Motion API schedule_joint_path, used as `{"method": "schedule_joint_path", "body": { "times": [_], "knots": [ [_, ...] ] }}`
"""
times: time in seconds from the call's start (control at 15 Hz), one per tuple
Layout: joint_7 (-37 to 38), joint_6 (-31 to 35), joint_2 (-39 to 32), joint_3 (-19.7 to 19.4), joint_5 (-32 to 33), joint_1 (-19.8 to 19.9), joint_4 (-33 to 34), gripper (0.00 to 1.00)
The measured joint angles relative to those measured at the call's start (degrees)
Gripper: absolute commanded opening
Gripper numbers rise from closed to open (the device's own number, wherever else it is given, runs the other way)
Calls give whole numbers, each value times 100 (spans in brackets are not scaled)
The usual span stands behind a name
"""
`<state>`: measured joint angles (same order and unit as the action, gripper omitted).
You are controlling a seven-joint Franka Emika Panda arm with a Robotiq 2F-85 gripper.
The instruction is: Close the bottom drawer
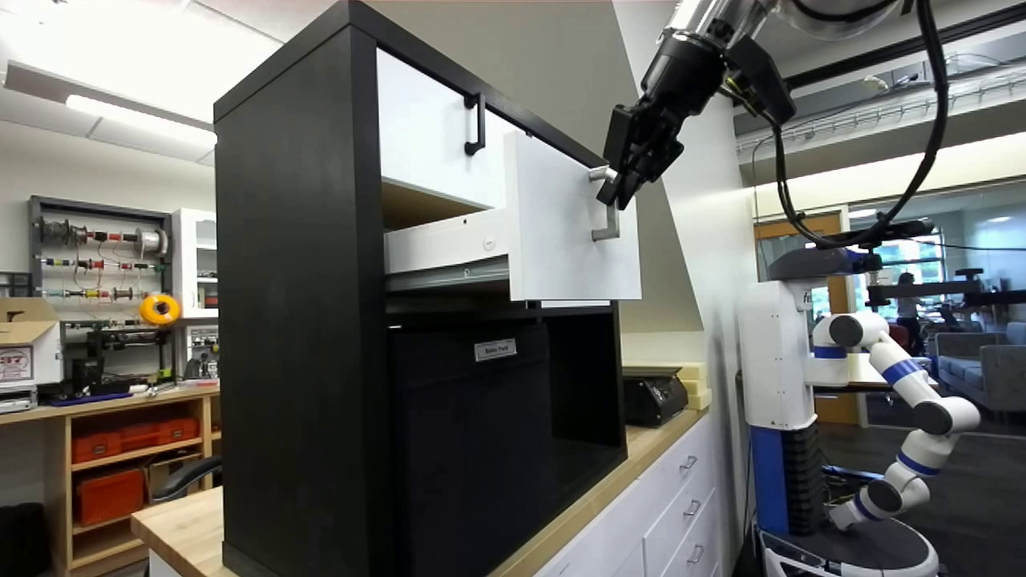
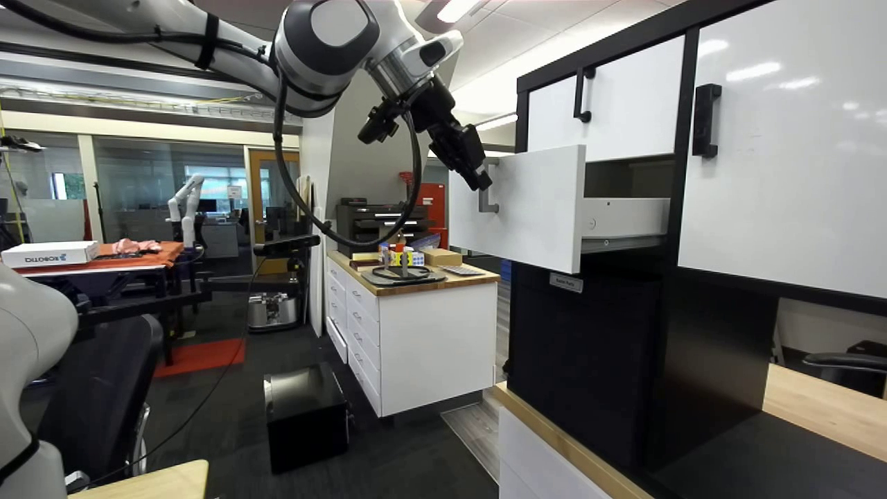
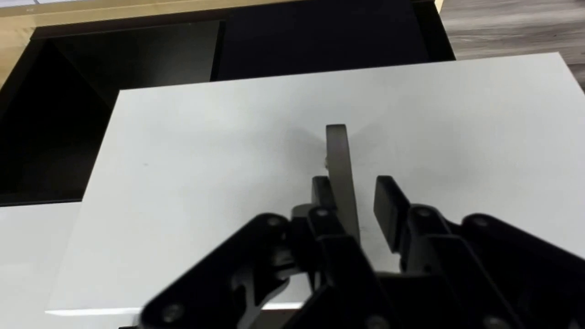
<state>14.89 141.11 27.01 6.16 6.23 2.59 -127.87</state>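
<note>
1. The bottom drawer (image 1: 557,232), a white flat-fronted box with pale sides, stands pulled out from a tall black cabinet (image 1: 284,304); in both exterior views its front juts well forward of the cabinet's face.
2. A grey metal runner (image 1: 453,276) shows beneath the box side.
3. On the drawer's front, an angular grey metal bar handle (image 3: 339,153) runs upright in both exterior views.
4. The black two-fingered gripper (image 3: 353,185) is at this handle, tilted downward toward the drawer front, its jaws parted with the bar lying in the gap.
5. In the wrist view the bar runs right beside the finger (image 3: 323,194) at picture left; whether they touch, I cannot tell.
6. The opposite finger (image 3: 391,208) stands apart from the bar, white drawer front showing between.
7. The drawer front lies just beyond the fingertips.
8. Above the drawer, a matching white upper front (image 1: 425,120) with a black bar pull (image 1: 478,124) sits in the cabinet.
9. Below it is a large black panel (image 1: 473,449) with a small white label (image 1: 495,349).
</note>
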Motion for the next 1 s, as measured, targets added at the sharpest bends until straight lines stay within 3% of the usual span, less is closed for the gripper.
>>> {"method": "schedule_joint_path", "body": {
  "times": [0.6,1.0],
  "knots": [
    [0,166,-28,85,238,60,-14,5],
    [0,678,-464,113,411,127,195,5]
  ]
}}
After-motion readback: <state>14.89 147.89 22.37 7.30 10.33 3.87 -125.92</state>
